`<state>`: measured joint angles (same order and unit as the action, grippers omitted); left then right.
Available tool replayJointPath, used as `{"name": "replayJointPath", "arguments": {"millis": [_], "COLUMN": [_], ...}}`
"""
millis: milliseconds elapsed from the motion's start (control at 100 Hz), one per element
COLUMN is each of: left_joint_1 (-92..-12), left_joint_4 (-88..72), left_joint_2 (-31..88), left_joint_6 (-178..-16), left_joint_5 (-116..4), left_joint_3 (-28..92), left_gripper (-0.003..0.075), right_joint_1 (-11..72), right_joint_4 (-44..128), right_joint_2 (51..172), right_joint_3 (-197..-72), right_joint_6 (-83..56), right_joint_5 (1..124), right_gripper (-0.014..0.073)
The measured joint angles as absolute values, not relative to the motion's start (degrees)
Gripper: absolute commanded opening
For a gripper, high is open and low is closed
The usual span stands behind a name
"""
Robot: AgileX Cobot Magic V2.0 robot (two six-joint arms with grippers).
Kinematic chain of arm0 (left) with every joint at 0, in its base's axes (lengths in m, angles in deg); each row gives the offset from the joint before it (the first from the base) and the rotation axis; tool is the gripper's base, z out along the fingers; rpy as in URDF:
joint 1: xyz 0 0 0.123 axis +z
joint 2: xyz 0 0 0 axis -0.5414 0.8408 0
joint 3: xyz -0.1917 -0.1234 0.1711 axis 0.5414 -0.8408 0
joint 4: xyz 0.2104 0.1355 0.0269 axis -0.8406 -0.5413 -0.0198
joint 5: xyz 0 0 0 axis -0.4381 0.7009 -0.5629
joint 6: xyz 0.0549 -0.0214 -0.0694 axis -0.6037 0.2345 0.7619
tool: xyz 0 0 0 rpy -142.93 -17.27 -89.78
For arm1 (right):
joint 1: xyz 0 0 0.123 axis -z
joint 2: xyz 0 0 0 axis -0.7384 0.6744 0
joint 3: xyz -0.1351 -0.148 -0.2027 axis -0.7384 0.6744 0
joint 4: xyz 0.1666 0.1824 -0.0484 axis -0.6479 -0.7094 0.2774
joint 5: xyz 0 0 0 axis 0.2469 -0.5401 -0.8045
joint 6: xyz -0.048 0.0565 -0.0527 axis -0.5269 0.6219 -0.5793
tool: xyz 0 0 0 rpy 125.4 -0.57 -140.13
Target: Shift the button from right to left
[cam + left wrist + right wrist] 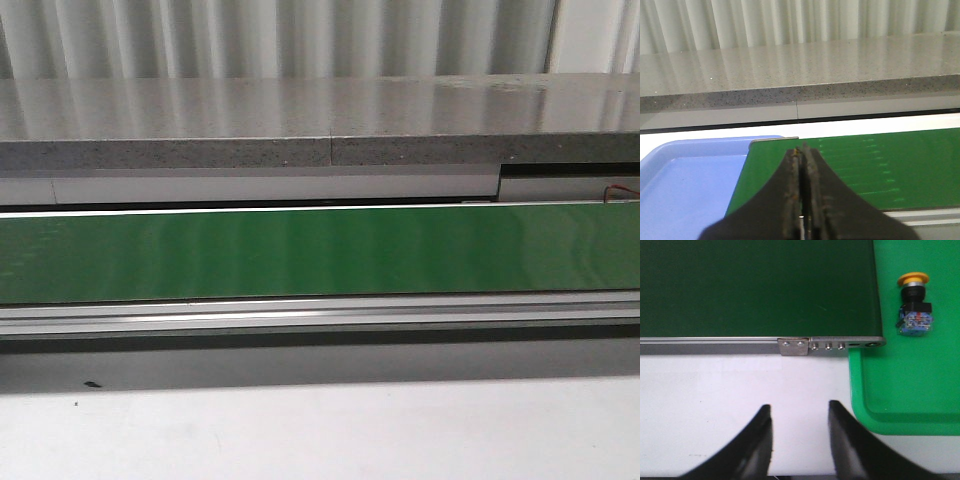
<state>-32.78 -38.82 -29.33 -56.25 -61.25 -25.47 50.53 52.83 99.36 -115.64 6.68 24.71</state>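
Honestly just hovering: right gripper (800,440) hanging with jaws apart over the white worktop (715,400), left gripper (803,200) pressed together. Button (913,305) lying in the green tray (900,390), untouched. Probably worth lining up squarely over the boxy body before closing.

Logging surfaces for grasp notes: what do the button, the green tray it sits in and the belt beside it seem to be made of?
The button: likely hard plastic, with a matte yellow cap, black collar and blue-and-clear body. The green tray: apparently moulded plastic, smooth with a rounded rim and soft sheen. The belt: dark green, probably rubbery or PVC sheet, flat with faint reflections. Its edge rail looks like metal, grey with screws.
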Motion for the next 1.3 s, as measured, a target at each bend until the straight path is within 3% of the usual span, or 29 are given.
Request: {"name": "replayJointPath", "arguments": {"millis": [60,400,950,1300], "left_joint_1": [-32.78,-32.78,-32.78,-32.78], "left_joint_4": [-38.82,-38.82,-38.82,-38.82], "left_joint_2": [-29.33,-29.33,-29.33,-29.33], "left_joint_6": [-56.25,-56.25,-56.25,-56.25], "left_joint_5": [-61.25,-61.25,-61.25,-61.25], "left_joint_3": [-25.47,-25.47,-25.47,-25.47], "left_gripper": [-0.002,-0.002,-0.002,-0.002], "right_joint_1": [50.53,51.2,71.2,75.04], "right_joint_4": [52.41,51.79,51.58,51.55], "right_joint_2": [101.36,112.12,137.64,153.16], "right_joint_3": [-116.31,-121.45,-136.57,-145.74], "right_joint_6": [6.68,7.0,8.18,8.05], "right_joint_5": [24.71,25.68,27.29,25.36], "right_gripper": [0.0533,0.0527,0.0527,0.0527]}}
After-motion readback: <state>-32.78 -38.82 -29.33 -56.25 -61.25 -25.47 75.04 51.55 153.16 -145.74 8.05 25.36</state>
